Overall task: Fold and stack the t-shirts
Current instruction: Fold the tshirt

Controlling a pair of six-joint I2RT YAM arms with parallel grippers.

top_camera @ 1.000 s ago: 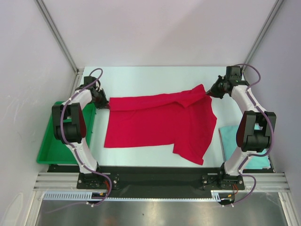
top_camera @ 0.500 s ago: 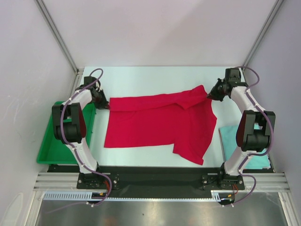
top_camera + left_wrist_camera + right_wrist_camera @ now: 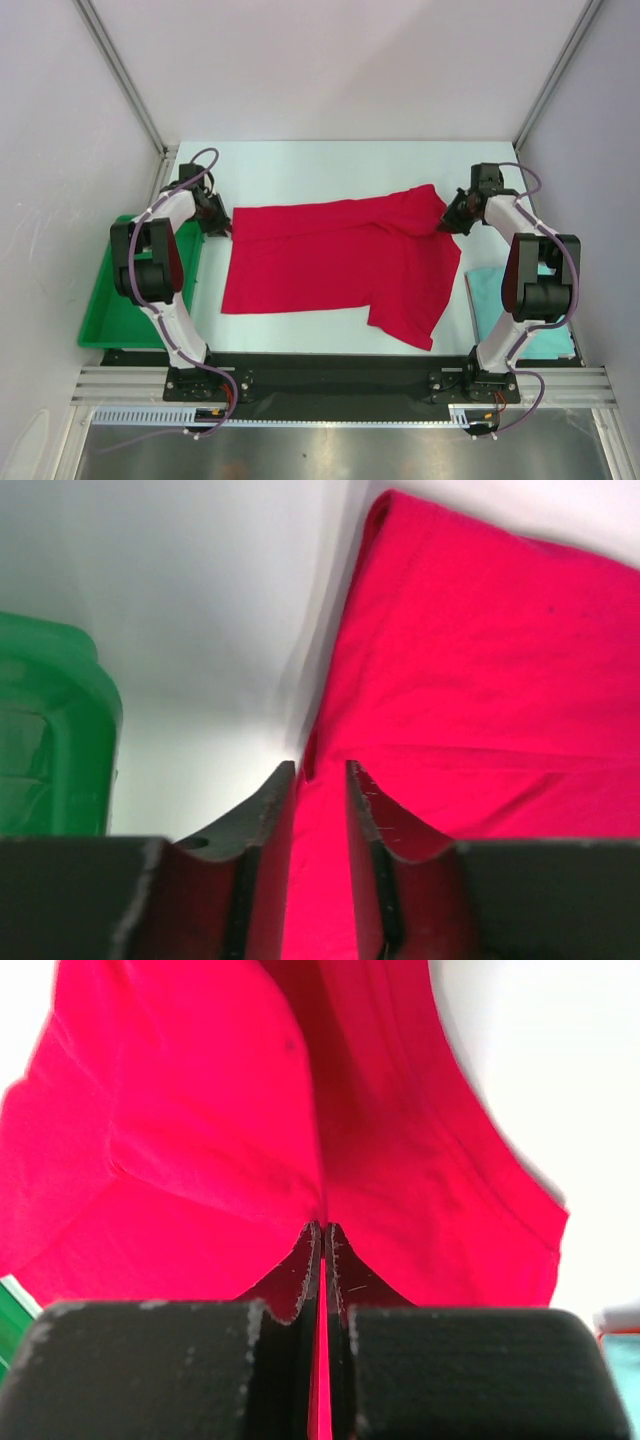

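White arm links (image 3: 180, 325), black joints (image 3: 150, 262), purple-grey cables (image 3: 200, 155), scuffed black end effector fingers (image 3: 250, 815)

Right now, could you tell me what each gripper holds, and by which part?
Only the right gripper holds the red shirt, by its far right corner; the left gripper is open at the shirt's far left corner, holding nothing.

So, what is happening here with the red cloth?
Both arms are handling the red t-shirt, which lies mostly spread on the table, not yet folded. The left gripper is letting go of its far left corner; the right gripper pinches its far right edge. A folded pale teal t-shirt lies at the near right.
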